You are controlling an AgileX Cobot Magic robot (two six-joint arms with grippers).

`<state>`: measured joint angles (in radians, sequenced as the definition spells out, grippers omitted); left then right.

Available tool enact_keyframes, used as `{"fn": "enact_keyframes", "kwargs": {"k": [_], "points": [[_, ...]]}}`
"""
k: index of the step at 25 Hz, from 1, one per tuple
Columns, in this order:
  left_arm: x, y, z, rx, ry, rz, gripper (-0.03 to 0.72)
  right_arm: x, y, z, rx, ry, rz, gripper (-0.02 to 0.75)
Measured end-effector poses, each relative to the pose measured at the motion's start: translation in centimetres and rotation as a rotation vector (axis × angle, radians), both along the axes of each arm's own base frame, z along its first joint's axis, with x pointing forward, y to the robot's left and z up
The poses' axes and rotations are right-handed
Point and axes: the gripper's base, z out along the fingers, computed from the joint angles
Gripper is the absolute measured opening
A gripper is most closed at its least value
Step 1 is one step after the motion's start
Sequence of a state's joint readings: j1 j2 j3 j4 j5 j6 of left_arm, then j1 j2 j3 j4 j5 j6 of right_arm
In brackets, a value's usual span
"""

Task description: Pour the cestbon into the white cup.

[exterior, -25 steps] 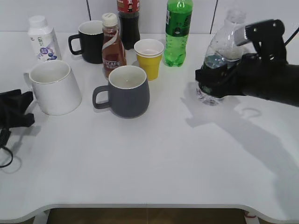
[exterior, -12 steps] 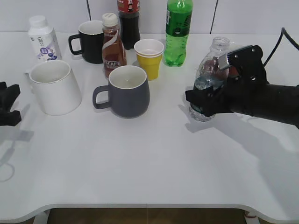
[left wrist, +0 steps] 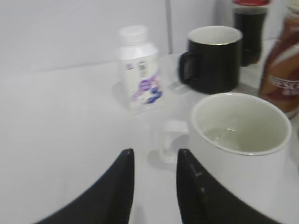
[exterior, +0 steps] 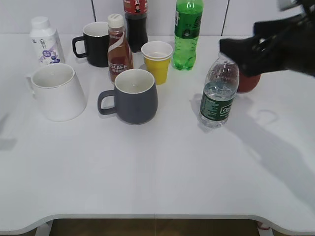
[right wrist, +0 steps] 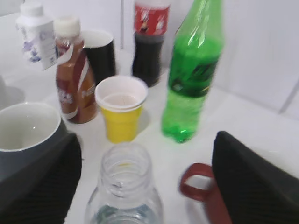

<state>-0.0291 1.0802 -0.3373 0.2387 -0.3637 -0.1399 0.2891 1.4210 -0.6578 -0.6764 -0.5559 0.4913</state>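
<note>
The cestbon (exterior: 218, 94), a clear uncapped bottle with a dark green label, stands upright on the table, right of centre. Its open mouth shows in the right wrist view (right wrist: 125, 169). My right gripper (exterior: 232, 49) hangs open above and just to the right of the bottle, jaws spread wide and clear of it (right wrist: 145, 140). The white cup (exterior: 56, 91) stands at the left, with a little liquid inside (left wrist: 239, 135). My left gripper (left wrist: 155, 153) is part open and empty, well above the table, pointing at the cup's handle (left wrist: 171, 139). It is out of the exterior view.
A grey mug (exterior: 133, 96), brown coffee bottle (exterior: 118, 46), yellow paper cup (exterior: 157, 61), black mug (exterior: 94, 43), green soda bottle (exterior: 187, 32), dark cola bottle (exterior: 135, 22) and small white bottle (exterior: 44, 40) stand at the back. A red mug (exterior: 248, 82) sits behind the cestbon.
My right gripper set the cestbon down upright, let go and rose up and back to the right. My left gripper drew off the left edge of the exterior view.
</note>
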Motion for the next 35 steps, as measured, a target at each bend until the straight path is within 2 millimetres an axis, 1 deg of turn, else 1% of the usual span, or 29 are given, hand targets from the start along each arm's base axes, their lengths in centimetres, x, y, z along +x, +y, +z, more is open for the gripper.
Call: {"fn": "enact_keyframes", "kwargs": {"k": [2,3,4,6,7,8,9,11,12,13,15,17,18,19,21,24,27,29,31,35], "points": [[-1.4,0.1,2.5,0.019,0.057,0.031,0.269,-1.3,-0.4,1.8,-0.035,-0.012,-0.013,0.662],[-2.5,0.1,3.9,0.017,0.074,0.048,0.298,-2.2,-0.5,2.7,-0.049,-0.017,-0.013,0.662],[-3.6,0.1,5.3,0.013,0.080,0.055,0.335,-3.1,-0.7,3.6,-0.074,-0.021,-0.019,0.662],[-6.2,0.0,7.7,-0.009,0.047,0.051,0.428,-5.1,-1.0,5.0,-0.067,-0.012,-0.045,0.662],[-7.3,0.1,8.5,-0.019,0.048,0.052,0.473,-6.3,-1.2,5.7,-0.061,-0.023,-0.052,0.662],[-8.3,0.2,8.9,-0.029,0.054,0.051,0.522,-7.4,-1.3,6.3,-0.064,-0.040,-0.055,0.661],[-9.5,0.4,9.1,-0.043,0.071,0.056,0.554,-8.8,-1.6,6.9,-0.044,-0.059,-0.059,0.659],[-11.7,0.8,9.0,-0.057,0.126,0.072,0.578,-11.7,-2.3,7.8,-0.017,-0.113,-0.063,0.656],[-12.8,1.0,8.7,-0.058,0.152,0.082,0.579,-13.0,-3.1,7.9,-0.006,-0.135,-0.092,0.650],[-13.9,1.2,8.6,-0.061,0.165,0.089,0.579,-14.3,-3.9,7.7,0.002,-0.146,-0.123,0.641],[-15.8,1.6,8.1,-0.063,0.195,0.103,0.578,-15.4,-5.6,6.8,-0.053,-0.124,-0.222,0.623],[-17.6,1.9,7.8,-0.077,0.181,0.105,0.578,-16.4,-7.1,5.5,-0.236,-0.058,-0.286,0.605],[-18.3,2.0,7.7,-0.083,0.172,0.103,0.578,-16.9,-7.7,4.6,-0.304,0.035,-0.302,0.601],[-18.9,2.1,7.5,-0.086,0.172,0.102,0.578,-17.3,-8.1,3.8,-0.382,0.119,-0.300,0.597],[-19.9,2.2,7.1,-0.093,0.175,0.100,0.578,-18.4,-8.4,3.2,-0.414,0.276,-0.272,0.596],[-20.7,2.3,6.8,-0.091,0.181,0.101,0.578,-20.1,-8.7,3.9,-0.358,0.398,-0.235,0.596],[-20.8,2.3,6.4,-0.073,0.197,0.090,0.578,-21.9,-9.2,3.2,-0.335,0.511,-0.198,0.594],[-20.6,2.0,6.0,-0.061,0.204,0.055,0.578,-23.0,-9.5,3.0,-0.305,0.520,-0.159,0.594],[-20.4,1.8,5.7,-0.063,0.198,0.032,0.578,-23.9,-9.9,3.1,-0.249,0.465,-0.139,0.593],[-20.3,1.6,5.6,-0.065,0.192,0.017,0.576,-24.8,-10.6,2.9,-0.177,0.376,-0.127,0.593]]}}
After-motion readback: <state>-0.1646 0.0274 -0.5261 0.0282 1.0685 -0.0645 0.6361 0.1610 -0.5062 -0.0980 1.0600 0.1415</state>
